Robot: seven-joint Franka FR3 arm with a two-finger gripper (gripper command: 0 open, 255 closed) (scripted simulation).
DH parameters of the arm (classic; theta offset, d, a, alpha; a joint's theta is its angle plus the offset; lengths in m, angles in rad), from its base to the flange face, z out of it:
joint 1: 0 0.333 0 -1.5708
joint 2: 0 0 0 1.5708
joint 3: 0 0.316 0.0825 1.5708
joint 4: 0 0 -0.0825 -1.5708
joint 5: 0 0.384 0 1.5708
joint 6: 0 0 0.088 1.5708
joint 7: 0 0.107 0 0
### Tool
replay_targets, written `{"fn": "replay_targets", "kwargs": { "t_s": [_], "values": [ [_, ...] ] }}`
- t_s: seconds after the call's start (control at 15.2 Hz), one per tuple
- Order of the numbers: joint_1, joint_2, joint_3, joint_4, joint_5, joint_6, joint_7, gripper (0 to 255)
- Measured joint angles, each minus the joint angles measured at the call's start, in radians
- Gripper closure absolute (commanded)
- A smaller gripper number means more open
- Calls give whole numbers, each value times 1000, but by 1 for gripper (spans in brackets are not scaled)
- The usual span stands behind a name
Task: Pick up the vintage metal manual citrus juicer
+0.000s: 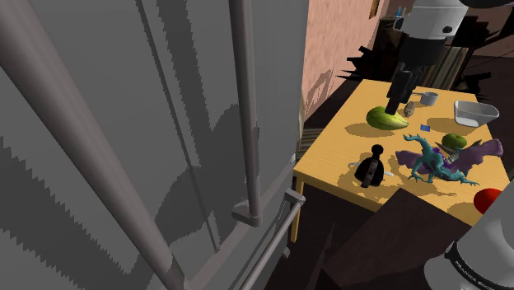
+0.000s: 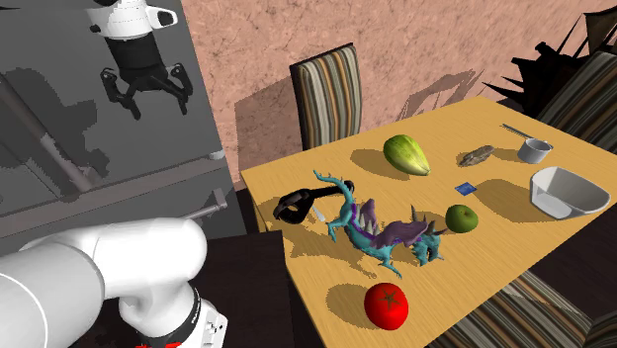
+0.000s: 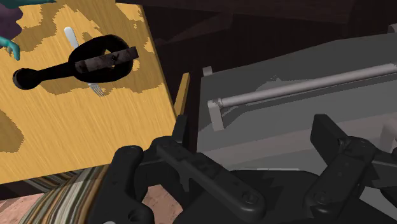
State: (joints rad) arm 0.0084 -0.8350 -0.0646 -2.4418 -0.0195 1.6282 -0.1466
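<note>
Here, the juicer (image 2: 297, 206) lies near the table (image 2: 285, 178) edge, gripper (image 2: 148, 97) well apart.

On the one table (image 2: 318, 282) I count one black juicer (image 2: 297, 206), one white fork (image 3: 70, 35) under it, one winged dragon figure (image 2: 381, 232), one red tomato (image 2: 386, 304), two green fruits, a round one (image 2: 461, 218) and a pointed one (image 2: 407, 154), one small blue thing (image 2: 466, 187), one grey-brown lump (image 2: 477, 155), one metal cup (image 2: 536, 150) and one white bowl (image 2: 569, 193). Around it I make out three striped chairs (image 2: 328, 89).
</note>
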Motion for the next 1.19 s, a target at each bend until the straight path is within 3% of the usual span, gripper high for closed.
{"fn": "replay_targets", "kwargs": {
  "t_s": [0.26, 1.19],
  "values": [
    [-22, 65, -14, -1, 1, 54, 29, 0],
    [-139, 555, -146, 119, 47, 341, 170, 0]
  ]
}}
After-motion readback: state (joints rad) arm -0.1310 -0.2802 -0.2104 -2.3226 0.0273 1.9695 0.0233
